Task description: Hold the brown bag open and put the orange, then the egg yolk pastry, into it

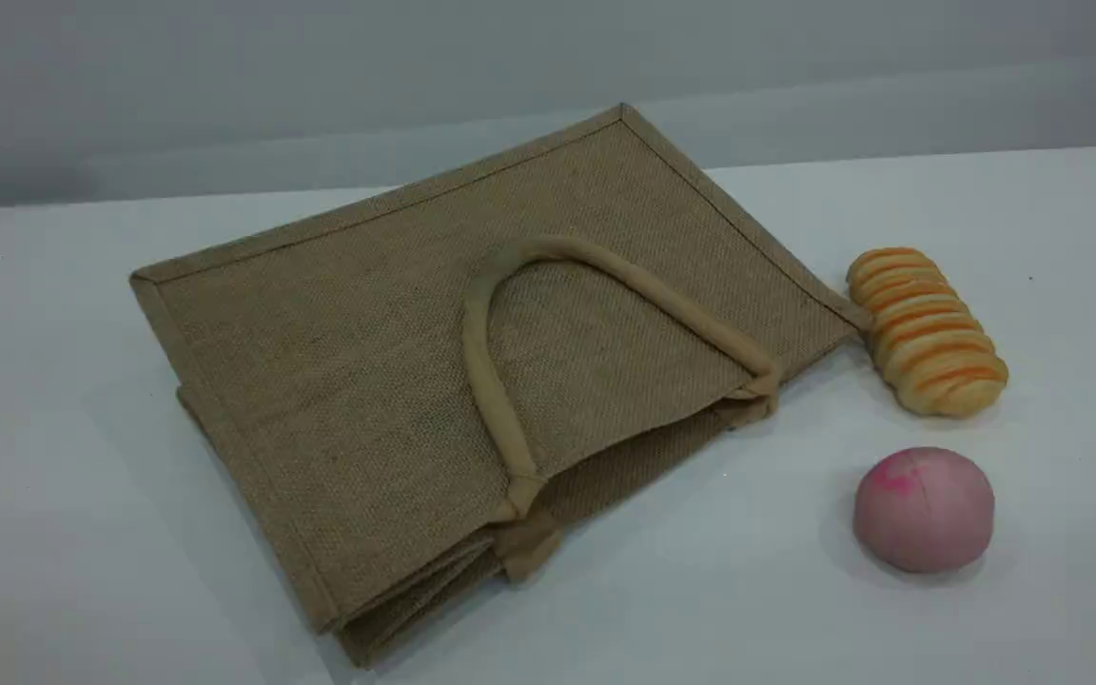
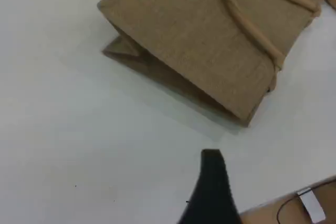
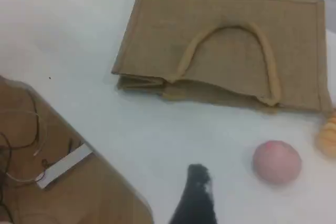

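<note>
- While I watch the scene view, the brown bag [image 1: 348, 362] lies flat on its side on the white table [image 1: 82, 533]. Its mouth faces the near right.
- One beige handle [image 1: 624, 276] is folded back over the bag's top panel, arching across the weave.
- At the mouth, the top panel sits slightly lifted off the panel under it.
- A striped bread loaf [image 1: 927, 331] sits right at the bag's right mouth corner; I can't tell whether they touch.
- A pink bun [image 1: 924, 509] rests clear of the bag, out in front of its mouth and nearer than the loaf.
- Over to the left wrist view: the left gripper [image 2: 211, 171] hangs above bare table, apart from the bag [image 2: 199, 40].
- I see only one dark fingertip with nothing against it; its jaws stand wide apart, gripping nothing.
- From here the bag's folded side gusset faces me.
- Right wrist view now: the right gripper [image 3: 198, 182] hovers over the table in front of the bag's mouth, well apart from the bag [image 3: 168, 40].
- Again one dark fingertip shows, jaws spread wide and gripping nothing.
- The bun [image 3: 276, 162] lies just beside that fingertip, between it and the bag's mouth, not touching either.
</note>
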Tool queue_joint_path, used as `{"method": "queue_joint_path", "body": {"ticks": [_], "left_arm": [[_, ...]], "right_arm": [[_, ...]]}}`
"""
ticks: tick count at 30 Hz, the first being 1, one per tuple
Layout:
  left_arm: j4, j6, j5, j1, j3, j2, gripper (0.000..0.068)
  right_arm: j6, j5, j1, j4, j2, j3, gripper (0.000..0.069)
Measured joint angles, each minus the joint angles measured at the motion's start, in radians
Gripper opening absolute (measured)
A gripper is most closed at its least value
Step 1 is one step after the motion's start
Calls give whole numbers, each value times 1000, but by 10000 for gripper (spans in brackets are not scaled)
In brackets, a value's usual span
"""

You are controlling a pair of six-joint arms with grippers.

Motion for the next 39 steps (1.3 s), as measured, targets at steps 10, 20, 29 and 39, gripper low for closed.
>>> {"method": "queue_joint_path", "body": {"ticks": [10,20,29,39], "left_arm": [[-1,22,-99,0,0,0,505],[49,4,-110,0,41,0,505],[158,-155,-125,0,39,0,505],[157,-154,-124,0,39,0,505]], "right_arm": [[0,1,0,-5,0,0,544],[0,2,0,-5,0,0,544],[0,2,0,-5,0,0,544],[1,2,0,-5,0,0,544]]}}
